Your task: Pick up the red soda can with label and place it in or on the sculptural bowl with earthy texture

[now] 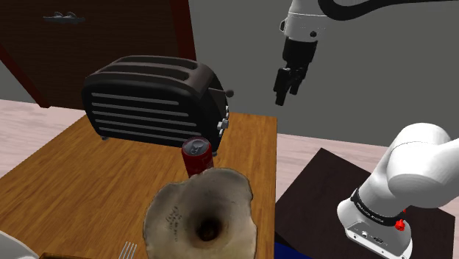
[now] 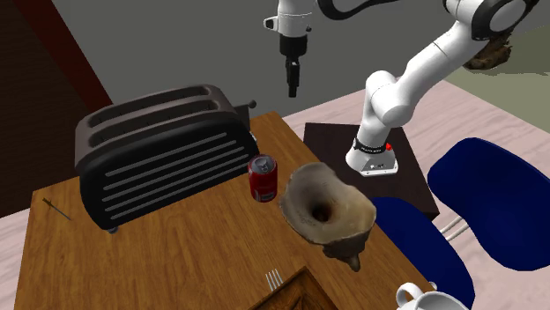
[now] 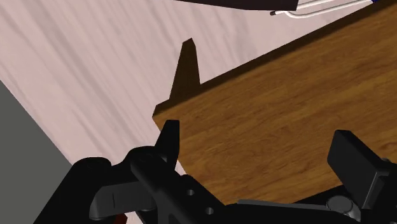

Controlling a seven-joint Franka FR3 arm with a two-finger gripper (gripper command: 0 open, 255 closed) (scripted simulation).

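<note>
A red soda can (image 1: 197,155) (image 2: 263,179) stands upright on the wooden table (image 1: 81,184) (image 2: 159,255), right beside the black toaster's end. Just in front of the can stands the sculptural bowl (image 1: 200,217) (image 2: 328,211), tan and rough, funnel-shaped with a dark hollow centre. My gripper (image 1: 288,82) (image 2: 293,79) hangs high in the air beyond the table's far corner, well above and apart from the can. In the wrist view the gripper (image 3: 261,153) is open; its fingers (image 3: 352,158) stand apart over the table corner (image 3: 254,127) with nothing between them.
A large black toaster (image 1: 151,101) (image 2: 159,151) fills the table's far side next to the can. A fork (image 2: 275,278) lies near the front edge. Blue chairs (image 2: 494,202) and a white mug (image 2: 414,295) sit at the second exterior view's right. The dark stand (image 1: 316,195) holds the arm's base.
</note>
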